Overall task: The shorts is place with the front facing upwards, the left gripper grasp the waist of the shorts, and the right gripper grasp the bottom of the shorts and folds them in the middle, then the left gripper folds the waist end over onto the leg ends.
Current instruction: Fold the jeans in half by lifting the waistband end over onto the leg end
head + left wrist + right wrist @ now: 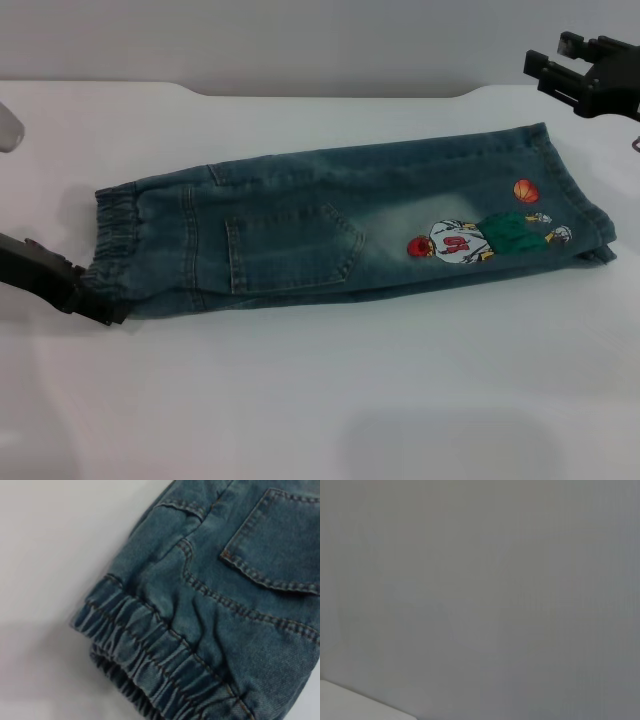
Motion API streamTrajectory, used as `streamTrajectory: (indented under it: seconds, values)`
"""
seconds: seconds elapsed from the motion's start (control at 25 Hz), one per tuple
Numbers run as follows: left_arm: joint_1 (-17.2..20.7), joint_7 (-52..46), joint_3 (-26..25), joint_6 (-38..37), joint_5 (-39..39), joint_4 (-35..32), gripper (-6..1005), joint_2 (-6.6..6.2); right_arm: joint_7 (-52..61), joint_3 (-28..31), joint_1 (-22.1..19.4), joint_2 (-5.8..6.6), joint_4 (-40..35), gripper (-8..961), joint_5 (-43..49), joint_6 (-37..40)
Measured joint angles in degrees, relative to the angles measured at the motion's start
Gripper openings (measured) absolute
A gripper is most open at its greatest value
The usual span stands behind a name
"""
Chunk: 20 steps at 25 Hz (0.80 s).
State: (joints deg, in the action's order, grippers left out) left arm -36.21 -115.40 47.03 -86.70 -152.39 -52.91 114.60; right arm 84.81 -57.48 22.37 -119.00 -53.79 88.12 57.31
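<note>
The shorts (330, 225) lie flat on the white table, folded lengthwise into one long strip, with the back patch pocket (290, 250) on top. The gathered waist (120, 235) is at the left and fills the left wrist view as a ruffled waist band (150, 665). The leg ends (580, 200) with the basketball-player print (470, 240) lie at the right. My left gripper (95, 300) sits low at the waist's near corner, touching the fabric. Raised beyond the leg ends, my right gripper (565, 60) is open and holds nothing.
The white table (300, 400) stretches wide in front of the shorts, and its far edge runs just behind them. A grey wall fills the right wrist view, with a corner of the table (350, 705) showing.
</note>
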Motion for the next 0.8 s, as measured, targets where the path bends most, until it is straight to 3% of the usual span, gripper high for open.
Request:
streamTrajectory:
  seconds: [0.44,0.6,0.72,0.8]
  values:
    - [0.22,0.0,0.0,-1.51,0.0,-0.58,844,0.19,0.0,0.07,-0.23,0.0,0.0,534,0.0,-0.01]
    - [0.26,0.0,0.0,-1.54,0.0,-0.57,770,0.3,0.0,0.13,-0.3,0.0,0.01,534,0.01,-0.01]
    - [0.33,-0.03,0.0,-0.97,-0.13,-0.43,563,0.36,0.0,0.22,-0.39,0.0,0.0,534,0.03,0.06]
    - [0.46,-0.25,0.0,-0.19,-0.16,-0.43,514,0.37,0.0,0.27,-0.41,0.0,0.0,533,0.03,0.19]
